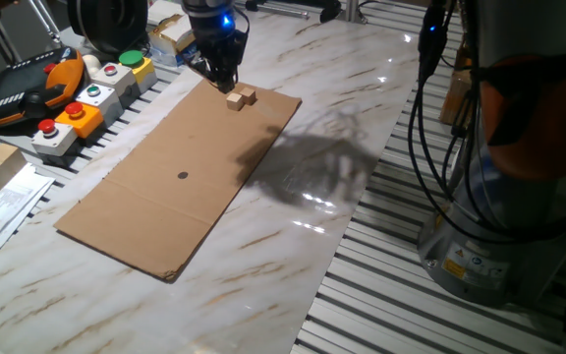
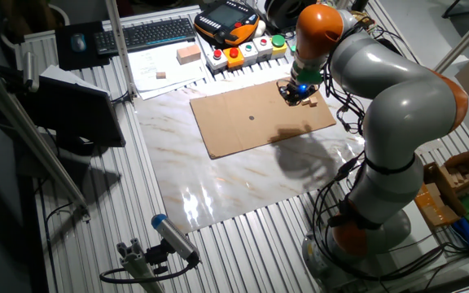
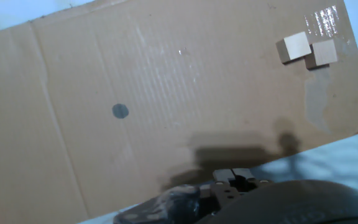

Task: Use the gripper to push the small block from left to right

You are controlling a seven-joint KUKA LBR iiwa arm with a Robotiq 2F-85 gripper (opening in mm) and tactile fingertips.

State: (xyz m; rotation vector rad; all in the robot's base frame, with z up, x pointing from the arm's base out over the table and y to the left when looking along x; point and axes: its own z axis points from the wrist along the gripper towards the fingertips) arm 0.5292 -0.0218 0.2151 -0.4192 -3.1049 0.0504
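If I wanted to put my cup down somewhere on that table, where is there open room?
The cardboard sheet is mostly bare around its black dot, and the marble top beside it is open. It is crowded at the far corner, where the end effector hangs by two small blocks, and along the button boxes.

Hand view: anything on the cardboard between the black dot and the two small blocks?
No. In the hand view, the stretch from the black dot to the two small wooden blocks is bare cardboard sheet, only creases and a faint scuff.
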